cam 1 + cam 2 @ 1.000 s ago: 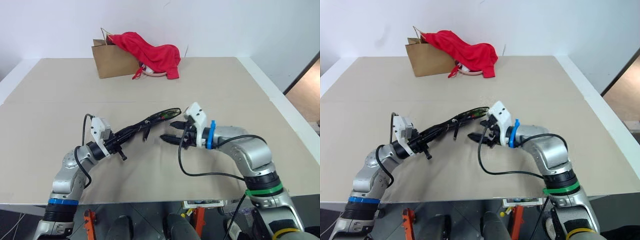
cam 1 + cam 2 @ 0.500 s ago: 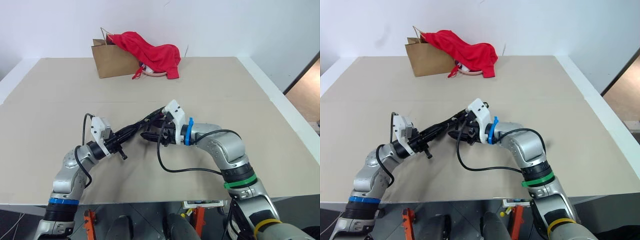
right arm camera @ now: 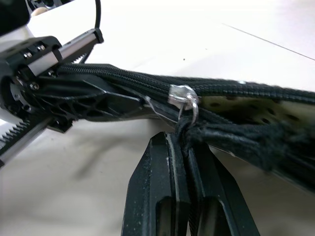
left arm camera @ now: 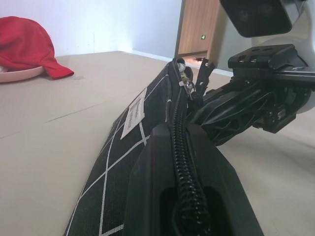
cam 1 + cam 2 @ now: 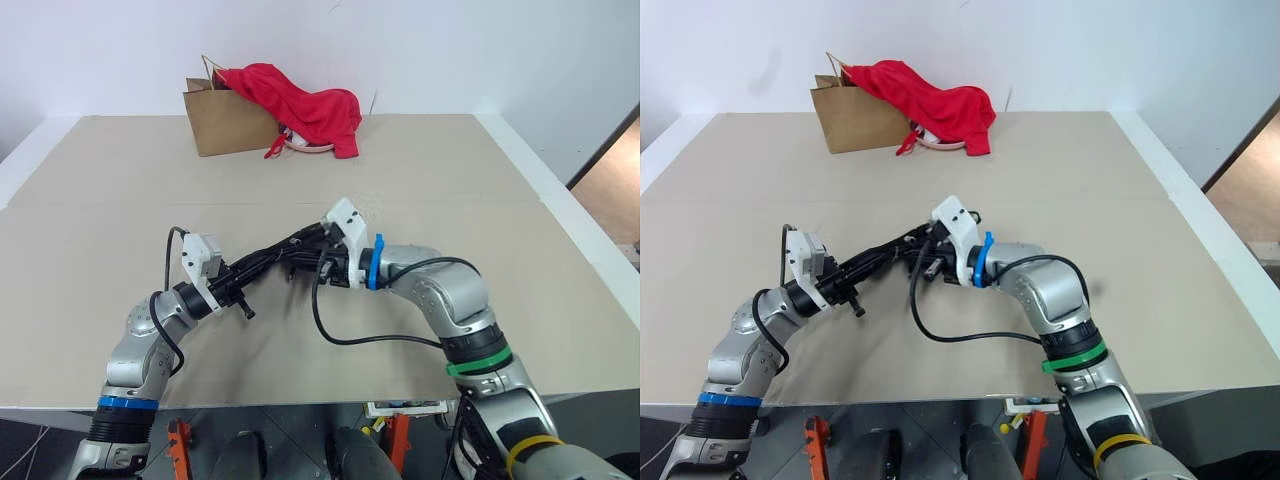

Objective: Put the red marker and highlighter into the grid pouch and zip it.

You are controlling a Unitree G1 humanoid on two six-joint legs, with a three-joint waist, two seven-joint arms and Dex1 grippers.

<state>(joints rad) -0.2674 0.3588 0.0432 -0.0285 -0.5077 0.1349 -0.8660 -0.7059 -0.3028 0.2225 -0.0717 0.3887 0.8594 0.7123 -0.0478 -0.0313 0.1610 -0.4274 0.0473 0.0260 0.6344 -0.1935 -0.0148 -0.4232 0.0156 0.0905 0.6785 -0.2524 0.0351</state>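
The grid pouch [image 5: 281,254] hangs above the table, tilted up toward its far end, its white label [image 4: 134,108] facing sideways. My left gripper [image 5: 243,277] is shut on the pouch's near end, one finger on each side of the zipper. My right gripper [image 3: 181,142] is shut on the black zipper pull cord [image 3: 186,132], just under the silver slider [image 3: 183,96]. In the left eye view that right gripper [image 5: 303,266] sits at the pouch's right half. Past the slider the zipper gapes open. The red marker and the highlighter are hidden.
A brown paper bag [image 5: 225,122] stands at the back of the table with a red cloth [image 5: 300,105] draped over it and a pink dish [image 5: 305,146] beside it. A seam [image 5: 480,203] runs across the beige table top.
My right gripper moved left to the pouch and closed on the zipper pull cord. The left gripper and the pouch stayed where they were.
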